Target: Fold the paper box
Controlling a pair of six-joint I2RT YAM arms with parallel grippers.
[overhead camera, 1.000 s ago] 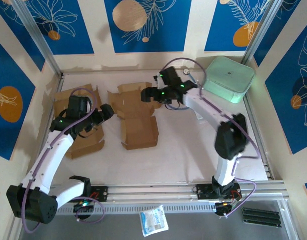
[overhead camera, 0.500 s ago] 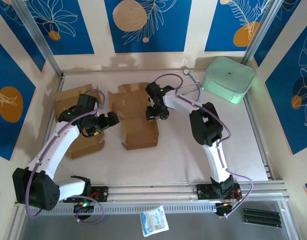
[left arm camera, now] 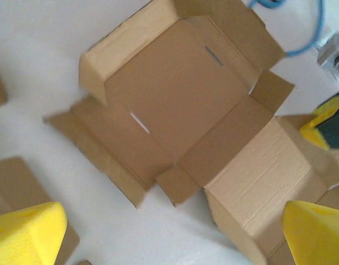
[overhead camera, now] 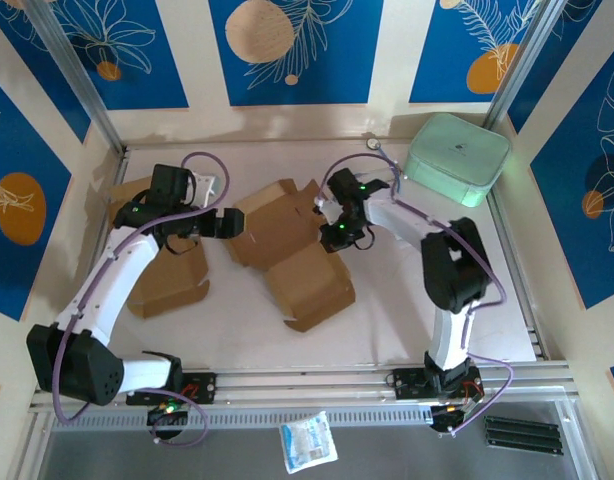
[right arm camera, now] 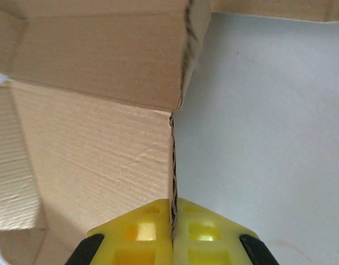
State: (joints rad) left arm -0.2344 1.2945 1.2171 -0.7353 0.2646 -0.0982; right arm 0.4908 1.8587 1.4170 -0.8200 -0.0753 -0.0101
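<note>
Since the earlier frame, the paper box (overhead camera: 287, 250) had swung round and now lay diagonally in the middle of the table (overhead camera: 407, 300). We saw the right gripper (right arm camera: 172, 212) clamped on the edge of one box wall, with the cardboard pinched between its yellow fingers (right arm camera: 142, 234), probably to drag and steady the box. The left gripper (overhead camera: 230, 222) hung wide open at the box's left end, holding nothing, likely ready to press a flap. Another cardboard piece (overhead camera: 167, 285) lay further left.
</note>
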